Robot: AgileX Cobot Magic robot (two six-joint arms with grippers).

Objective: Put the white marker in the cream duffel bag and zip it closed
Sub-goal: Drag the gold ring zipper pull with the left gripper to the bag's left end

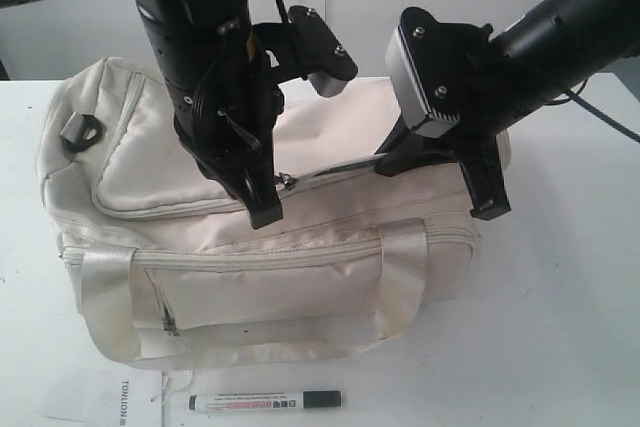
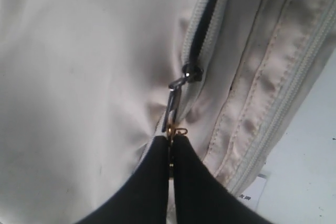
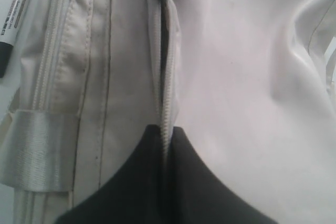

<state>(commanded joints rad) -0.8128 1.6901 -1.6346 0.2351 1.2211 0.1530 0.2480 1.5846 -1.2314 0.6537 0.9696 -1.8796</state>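
Left end effector (image 2: pixel 171 139) clamped zip pull (image 2: pixel 174 109); right end effector (image 3: pixel 164 129) pinched shut on cream duffel bag (image 1: pixel 200 167) seam. White marker (image 1: pixel 265 401) lay along bag front, nearer left arm.

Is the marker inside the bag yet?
Out. The white marker lies on the table beside the cream duffel bag.

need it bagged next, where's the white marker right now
The white marker lies flat on the table at the bottom of the exterior view, just below the cream duffel bag.
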